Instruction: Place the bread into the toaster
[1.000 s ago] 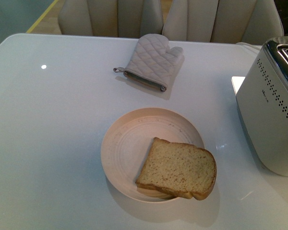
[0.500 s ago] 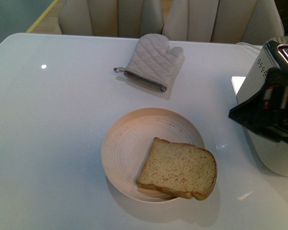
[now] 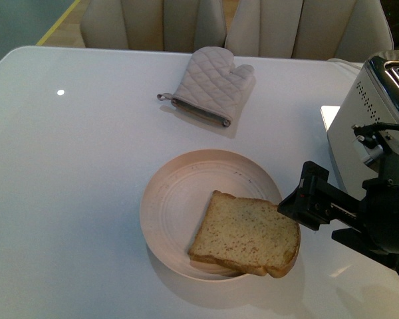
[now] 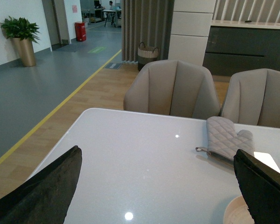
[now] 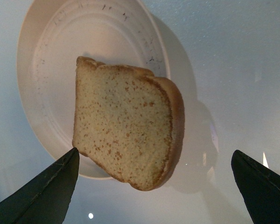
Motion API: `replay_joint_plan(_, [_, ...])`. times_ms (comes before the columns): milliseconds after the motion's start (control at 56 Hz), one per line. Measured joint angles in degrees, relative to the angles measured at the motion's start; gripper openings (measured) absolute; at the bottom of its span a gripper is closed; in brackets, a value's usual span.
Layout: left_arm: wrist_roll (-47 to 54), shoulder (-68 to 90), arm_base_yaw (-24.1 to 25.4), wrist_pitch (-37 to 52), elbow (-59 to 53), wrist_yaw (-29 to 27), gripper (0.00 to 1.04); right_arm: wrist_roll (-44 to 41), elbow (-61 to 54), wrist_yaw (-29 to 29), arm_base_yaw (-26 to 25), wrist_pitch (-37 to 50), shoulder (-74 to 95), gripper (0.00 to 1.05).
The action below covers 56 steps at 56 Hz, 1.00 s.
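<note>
The bread [image 3: 246,234] lies flat on a pale round plate [image 3: 176,199], its crust hanging over the plate's near right rim. The white toaster [image 3: 369,126] with its chrome top stands at the table's right edge. My right gripper [image 3: 299,199] is open just to the right of the bread, in front of the toaster. In the right wrist view the bread [image 5: 123,126] lies on the plate [image 5: 51,70] ahead of the open right gripper [image 5: 154,196], nothing between the fingers. The left gripper [image 4: 157,186] is open over bare table and does not show in the front view.
A grey quilted oven mitt [image 3: 209,85] lies beyond the plate, also visible from the left wrist as the mitt [image 4: 224,137]. Beige chairs [image 4: 172,88] stand behind the table's far edge. The white tabletop [image 3: 66,186] spreads left of the plate.
My right arm has come in from the right edge and moved down and left, from in front of the toaster to beside the bread. Bread, plate and mitt have not moved.
</note>
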Motion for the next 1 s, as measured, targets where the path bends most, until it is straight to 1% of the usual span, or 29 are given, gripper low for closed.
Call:
replay_joint_plan(143, [0.0, 0.0, 0.0, 0.0, 0.0, 0.0, 0.97, 2.4, 3.6, -0.8, 0.5, -0.4, 4.1, 0.96])
replay_joint_plan(554, [0.0, 0.0, 0.0, 0.0, 0.0, 0.0, 0.97, 9.8, 10.1, -0.3, 3.8, -0.9, 12.8, 0.96])
replay_joint_plan(1000, [0.0, 0.0, 0.0, 0.0, 0.0, 0.0, 0.97, 11.8, 12.4, 0.3, 4.7, -1.6, 15.4, 0.96])
